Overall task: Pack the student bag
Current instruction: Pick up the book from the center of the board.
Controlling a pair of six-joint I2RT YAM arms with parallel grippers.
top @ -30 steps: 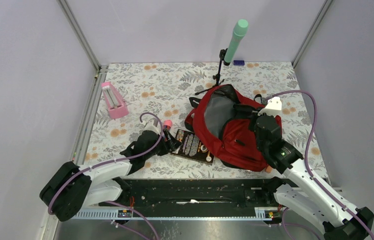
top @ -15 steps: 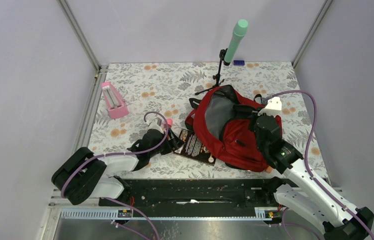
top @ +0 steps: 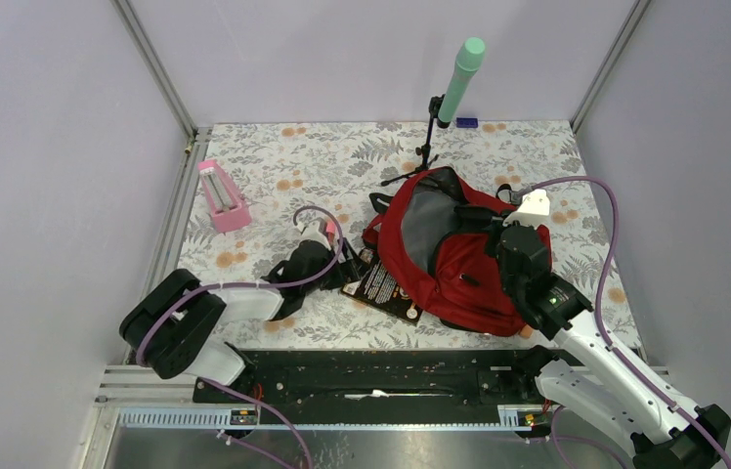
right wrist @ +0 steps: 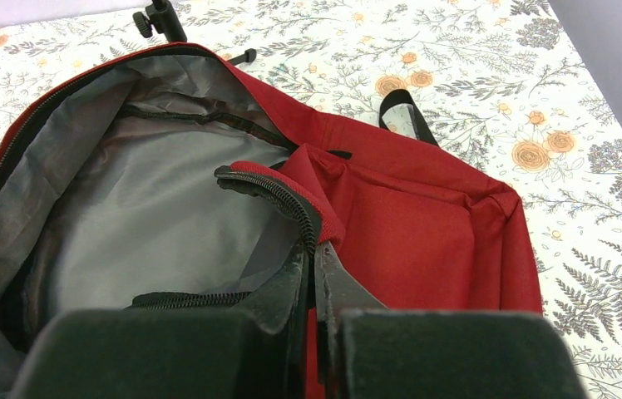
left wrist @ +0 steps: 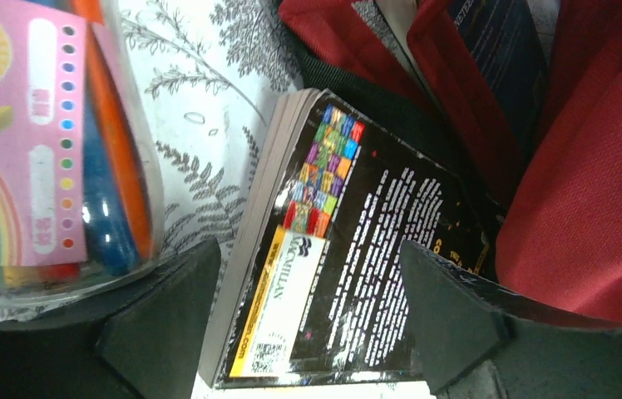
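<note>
1. From above, we see the student bag (top: 459, 269) lying open, right of the middle of the floral table (top: 274, 156). A book (top: 388, 286) touches its left side. The left gripper (top: 347, 272) is at the book, and the right gripper (top: 500, 227) is on the bag's rim.
2. At our left wrist, the jaws stand wide with the book's corner between them. A clear tub of coloured pens (left wrist: 50, 150) lies just outside one finger.
3. At our right wrist, the jaws are pinched on the bag's zip edge, beside its grey lining (right wrist: 141, 216).
</note>
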